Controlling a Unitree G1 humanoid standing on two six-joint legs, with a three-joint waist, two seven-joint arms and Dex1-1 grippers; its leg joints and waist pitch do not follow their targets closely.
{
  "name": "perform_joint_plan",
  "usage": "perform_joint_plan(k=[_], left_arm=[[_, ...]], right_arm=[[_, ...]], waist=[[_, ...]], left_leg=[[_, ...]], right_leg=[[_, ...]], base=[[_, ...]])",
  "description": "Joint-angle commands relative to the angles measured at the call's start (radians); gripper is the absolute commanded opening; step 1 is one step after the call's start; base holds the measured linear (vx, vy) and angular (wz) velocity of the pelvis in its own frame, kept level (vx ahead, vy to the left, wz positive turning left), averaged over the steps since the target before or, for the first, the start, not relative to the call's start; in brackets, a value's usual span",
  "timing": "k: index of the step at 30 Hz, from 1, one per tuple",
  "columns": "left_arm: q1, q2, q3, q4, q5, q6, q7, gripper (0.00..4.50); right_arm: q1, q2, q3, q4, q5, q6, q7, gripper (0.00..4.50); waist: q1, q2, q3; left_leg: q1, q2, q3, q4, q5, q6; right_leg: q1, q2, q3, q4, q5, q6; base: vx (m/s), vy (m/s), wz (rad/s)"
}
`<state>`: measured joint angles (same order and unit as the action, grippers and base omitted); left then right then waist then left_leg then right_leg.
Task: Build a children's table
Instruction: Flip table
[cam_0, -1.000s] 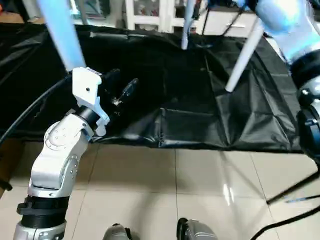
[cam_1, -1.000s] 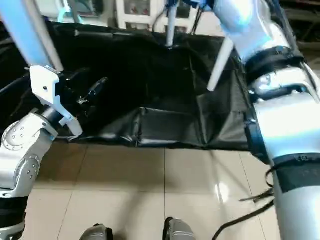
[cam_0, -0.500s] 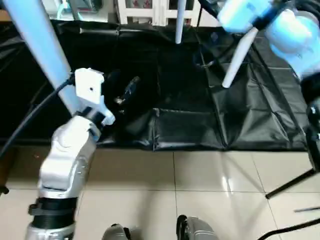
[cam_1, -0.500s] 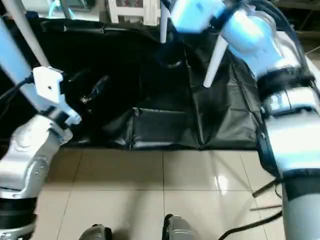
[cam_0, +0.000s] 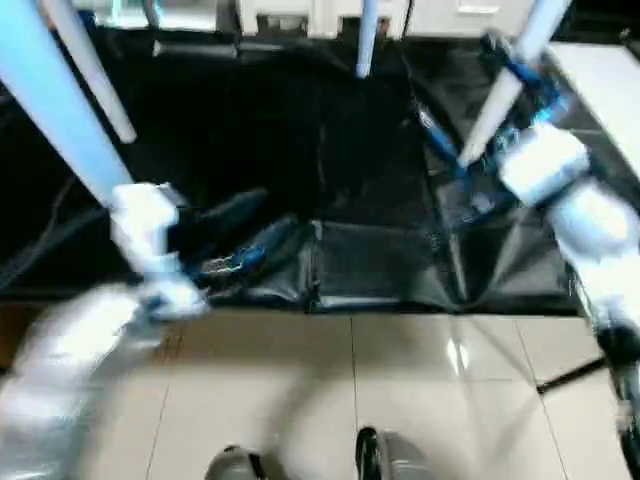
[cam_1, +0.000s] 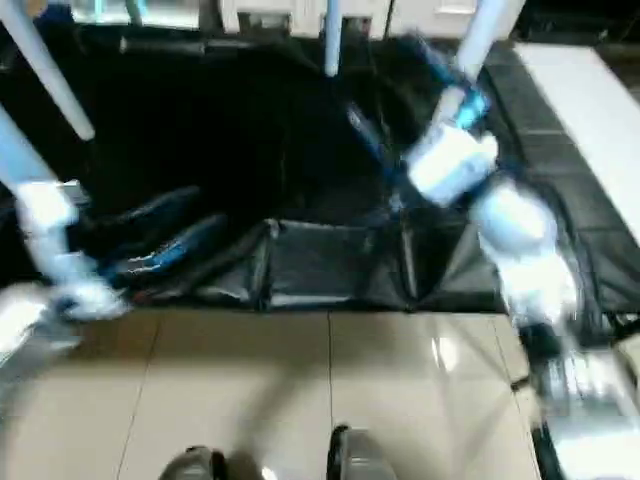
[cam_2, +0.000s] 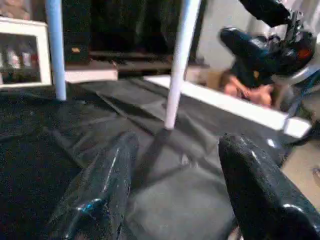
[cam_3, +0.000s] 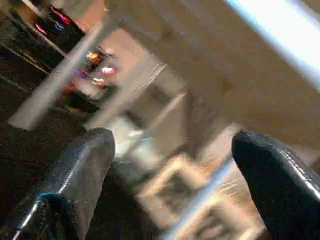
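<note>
Legs fitted, table upside down
White legs (cam_0: 500, 95) stand upright from the black-draped tabletop (cam_0: 370, 250); both grippers, left (cam_2: 175, 200) and right (cam_3: 170, 185), hover with fingers spread, empty; flipping apparently remains.

A large table (cam_0: 380, 270) draped in wrinkled black sheeting stands on a beige tiled floor (cam_0: 420, 400); white cylindrical tube legs (cam_2: 181, 60) rise from it.

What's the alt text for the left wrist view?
The left gripper hangs open and empty above the black-draped work table, its two black fingers spread wide. Beyond them two white tube legs of the children's table stand upright on the black cover, with the right gripper hanging further back.
</note>
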<state>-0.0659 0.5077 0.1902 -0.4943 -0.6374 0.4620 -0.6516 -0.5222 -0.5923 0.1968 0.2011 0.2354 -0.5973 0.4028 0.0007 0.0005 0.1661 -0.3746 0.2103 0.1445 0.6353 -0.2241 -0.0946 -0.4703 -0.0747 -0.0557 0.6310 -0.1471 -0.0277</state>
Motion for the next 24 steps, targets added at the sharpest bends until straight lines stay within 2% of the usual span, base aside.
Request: perform_joint_plan(k=[1, 2, 3, 4, 5, 7, 9, 10, 11, 12, 13, 15, 17, 19, 20, 21, 22, 24], left_arm=[[0.019, 0.031, 0.033, 0.009, -0.017, 0.022, -0.036, 2.95], [0.034, 0.069, 0.058, 0.031, -0.003, 0.016, -0.047, 2.95], [0.035, 0.073, 0.061, 0.033, -0.002, 0.016, -0.047, 2.95], [0.033, 0.099, 0.085, 0.081, 0.032, -0.010, -0.050, 2.95], [0.031, 0.106, 0.092, 0.097, 0.045, -0.020, -0.050, 2.95], [0.018, 0.121, 0.117, 0.149, 0.071, -0.047, -0.051, 2.95], [-0.007, 0.124, 0.131, 0.199, 0.091, -0.077, -0.044, 2.95], [-0.033, 0.131, 0.138, 0.249, 0.107, -0.105, -0.039, 2.95], [-0.041, 0.134, 0.139, 0.265, 0.114, -0.114, -0.037, 2.95], [-0.054, 0.137, 0.138, 0.290, 0.127, -0.131, -0.034, 2.95], [-0.084, 0.142, 0.137, 0.340, 0.142, -0.159, -0.032, 2.95], [-0.113, 0.149, 0.134, 0.392, 0.159, -0.191, -0.030, 2.95], [-0.182, 0.160, 0.120, 0.499, 0.206, -0.260, -0.023, 2.95], [-0.238, 0.165, 0.106, 0.580, 0.246, -0.310, -0.017, 2.95], [-0.274, 0.162, 0.098, 0.626, 0.260, -0.337, -0.025, 2.95], [-0.316, 0.160, 0.086, 0.677, 0.276, -0.365, -0.030, 2.95], [-0.338, 0.157, 0.082, 0.705, 0.280, -0.382, -0.040, 2.95], [-0.381, 0.152, 0.071, 0.762, 0.285, -0.409, -0.062, 2.95]], right_arm=[[0.041, -0.004, 0.053, -0.104, 0.154, 0.142, 0.076, 4.15], [0.092, -0.023, 0.091, -0.182, 0.253, 0.240, 0.131, 4.15], [0.098, -0.025, 0.094, -0.191, 0.262, 0.251, 0.137, 4.15], [0.138, -0.056, 0.139, -0.242, 0.309, 0.316, 0.191, 4.15], [0.149, -0.065, 0.154, -0.255, 0.320, 0.334, 0.209, 4.15], [0.180, -0.091, 0.187, -0.291, 0.341, 0.375, 0.250, 4.15], [0.199, -0.101, 0.195, -0.314, 0.353, 0.401, 0.266, 4.15], [0.217, -0.097, 0.187, -0.337, 0.355, 0.429, 0.269, 4.15], [0.221, -0.095, 0.184, -0.341, 0.354, 0.436, 0.268, 4.15], [0.226, -0.092, 0.179, -0.348, 0.353, 0.447, 0.268, 4.15], [0.233, -0.088, 0.170, -0.361, 0.354, 0.468, 0.267, 4.15], [0.240, -0.092, 0.156, -0.391, 0.372, 0.516, 0.267, 4.15], [0.243, -0.098, 0.143, -0.414, 0.380, 0.555, 0.260, 4.15], [0.241, -0.101, 0.138, -0.417, 0.376, 0.562, 0.250, 4.15], [0.241, -0.099, 0.131, -0.415, 0.368, 0.565, 0.244, 4.15], [0.241, -0.096, 0.124, -0.409, 0.357, 0.566, 0.237, 4.15], [0.242, -0.093, 0.118, -0.407, 0.349, 0.567, 0.235, 4.15], [0.243, -0.086, 0.104, -0.404, 0.337, 0.574, 0.226, 4.15]], waist=[[-0.002, 0.001, -0.061], [0.000, 0.000, -0.061], [-0.001, -0.001, -0.059], [0.000, -0.002, -0.058], [0.003, -0.002, -0.055], [0.003, -0.003, -0.055], [0.006, -0.002, -0.059], [0.007, -0.009, -0.059], [0.010, -0.004, -0.058], [0.008, -0.004, -0.061], [0.008, -0.006, -0.059], [0.012, -0.005, -0.063], [0.012, -0.006, -0.064], [0.015, -0.005, -0.065], [0.017, -0.004, -0.068], [0.018, -0.008, -0.068], [0.021, -0.008, -0.069], [0.025, -0.006, -0.075]], left_leg=[[0.000, -0.008, 0.018, -0.088, -0.298, 0.073], [0.004, -0.013, 0.016, -0.089, -0.310, 0.057], [0.004, -0.013, 0.015, -0.090, -0.309, 0.056], [0.002, -0.013, 0.015, -0.092, -0.309, 0.053], [0.004, -0.017, 0.015, -0.091, -0.311, 0.053], [0.003, -0.017, 0.014, -0.094, -0.298, 0.047], [0.001, -0.014, 0.012, -0.101, -0.278, 0.043], [-0.002, -0.014, 0.012, -0.106, -0.255, 0.050], [0.002, -0.013, 0.013, -0.106, -0.254, 0.051], [0.006, -0.011, 0.015, -0.105, -0.253, 0.046], [0.001, -0.012, 0.014, -0.107, -0.249, 0.045], [0.006, -0.012, 0.015, -0.106, -0.236, 0.040], [0.004, -0.011, 0.015, -0.107, -0.220, 0.039], [0.009, -0.014, 0.018, -0.104, -0.206, 0.043], [0.009, -0.013, 0.018, -0.102, -0.188, 0.041], [0.005, -0.014, 0.018, -0.102, -0.169, 0.040], [0.007, -0.014, 0.020, -0.100, -0.167, 0.038], [0.003, -0.011, 0.020, -0.098, -0.116, 0.035]], right_leg=[[0.072, -0.014, 0.027, -0.083, -0.426, -0.117], [0.069, -0.014, 0.031, -0.092, -0.475, -0.075], [0.067, -0.013, 0.033, -0.094, -0.484, -0.066], [0.065, -0.015, 0.033, -0.096, -0.498, -0.060], [0.062, -0.013, 0.034, -0.106, -0.546, -0.033], [0.060, -0.016, 0.037, -0.112, -0.574, -0.021], [0.064, -0.020, 0.039, -0.112, -0.550, -0.032], [0.066, -0.017, 0.042, -0.113, -0.522, -0.035], [0.061, -0.014, 0.044, -0.116, -0.516, -0.036], [0.059, -0.016, 0.046, -0.112, -0.480, -0.057], [0.064, -0.016, 0.047, -0.112, -0.470, -0.062], [0.064, -0.017, 0.050, -0.106, -0.421, -0.080], [0.069, -0.016, 0.052, -0.102, -0.372, -0.102], [0.066, -0.015, 0.052, -0.103, -0.349, -0.112], [0.069, -0.017, 0.054, -0.099, -0.323, -0.126], [0.072, -0.017, 0.055, -0.095, -0.296, -0.138], [0.071, -0.017, 0.055, -0.095, -0.290, -0.142], [0.078, -0.020, 0.058, -0.080, -0.198, -0.178]], base=[[0.000, 0.000, 0.00], [0.000, 0.000, 0.00], [0.000, 0.000, 0.00], [0.000, 0.000, 0.00], [0.000, 0.000, 0.00], [0.000, 0.000, 0.00], [0.000, 0.000, 0.00], [0.000, 0.000, 0.00], [0.000, 0.000, 0.00], [0.000, 0.000, 0.00], [0.000, 0.000, 0.00], [0.000, 0.000, 0.00], [0.000, 0.000, 0.00], [0.000, 0.000, 0.00], [0.000, 0.000, 0.00], [0.000, 0.000, 0.00], [0.000, 0.000, 0.00], [0.000, 0.000, 0.00]])
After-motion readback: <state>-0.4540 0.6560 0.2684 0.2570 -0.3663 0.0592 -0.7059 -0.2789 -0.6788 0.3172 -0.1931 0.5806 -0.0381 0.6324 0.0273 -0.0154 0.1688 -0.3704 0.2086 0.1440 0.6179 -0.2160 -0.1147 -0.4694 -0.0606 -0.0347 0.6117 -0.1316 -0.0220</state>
